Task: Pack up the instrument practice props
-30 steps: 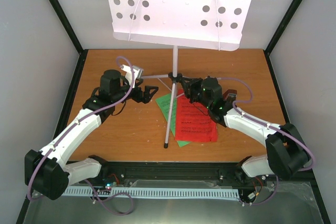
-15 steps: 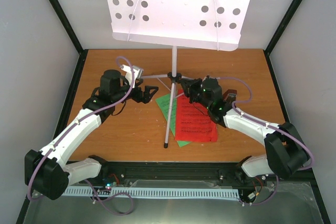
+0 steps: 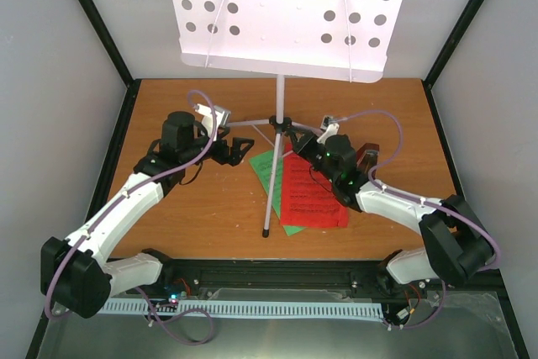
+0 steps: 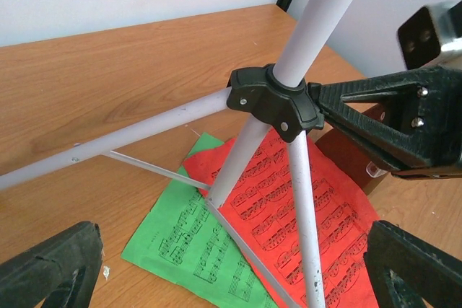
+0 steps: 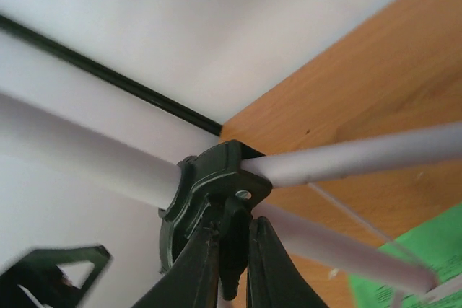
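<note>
The silver tripod stand [image 3: 278, 98] rises at mid-table, its perforated tray [image 3: 286, 10] high at the back. My right gripper [image 3: 294, 134] is shut on a black tab [image 5: 232, 250] under the stand's black hub [image 5: 209, 185]. The same hub [image 4: 274, 99] shows in the left wrist view. My left gripper [image 3: 238, 150] is open left of the hub, and nothing is between its fingers [image 4: 50, 268]. Red music sheet [image 3: 313, 195] overlaps green music sheet [image 3: 267, 170] under the legs. The dark-brown metronome [image 3: 367, 157] stands behind my right arm, mostly hidden.
The wooden table [image 3: 193, 216] is boxed in by pale walls with black corner posts [image 3: 97, 23]. The stand's front leg ends near the table's front edge [image 3: 266, 231]. Purple cables loop over both wrists.
My right gripper has closed on the hub's tab, and its wrist has turned, lifting its cable loop. The left arm and the sheets have not moved.
</note>
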You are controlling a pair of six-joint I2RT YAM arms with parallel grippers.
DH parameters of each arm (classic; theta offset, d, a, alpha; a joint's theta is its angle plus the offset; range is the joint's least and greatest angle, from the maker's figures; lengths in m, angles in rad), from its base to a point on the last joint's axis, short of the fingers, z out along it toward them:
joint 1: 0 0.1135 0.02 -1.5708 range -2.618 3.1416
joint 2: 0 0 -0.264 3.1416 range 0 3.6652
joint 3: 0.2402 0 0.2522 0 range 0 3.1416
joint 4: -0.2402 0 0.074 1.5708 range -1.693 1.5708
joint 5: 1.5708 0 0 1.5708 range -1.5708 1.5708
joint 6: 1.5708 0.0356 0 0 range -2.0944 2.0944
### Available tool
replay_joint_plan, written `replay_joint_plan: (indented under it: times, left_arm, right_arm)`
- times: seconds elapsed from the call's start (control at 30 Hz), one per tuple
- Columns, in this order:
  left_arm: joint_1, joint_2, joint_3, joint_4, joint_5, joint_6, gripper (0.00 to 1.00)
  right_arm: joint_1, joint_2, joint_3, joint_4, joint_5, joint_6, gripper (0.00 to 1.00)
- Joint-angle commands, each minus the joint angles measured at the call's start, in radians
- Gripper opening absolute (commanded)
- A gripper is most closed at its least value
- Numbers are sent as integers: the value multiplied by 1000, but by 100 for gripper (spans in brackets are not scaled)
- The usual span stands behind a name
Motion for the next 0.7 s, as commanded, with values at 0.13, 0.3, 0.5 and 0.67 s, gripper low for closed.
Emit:
replay_joint_plan:
  times: [0.13,0.3,0.5,0.67]
  left_arm:
    - [0,15,6,8,-8,27,99]
    - [0,17,7,8,-12,29,99]
    - [0,20,5,6,-16,31,99]
    - [0,21,5,6,-22,32,99]
  right_arm:
    - [42,-2,-72,91,105,-843,3]
    - [54,16,-97,171,100,-1237,3]
    - [71,44,-54,151,167,-1672,4]
    - [92,68,-9,129,241,-1925,9]
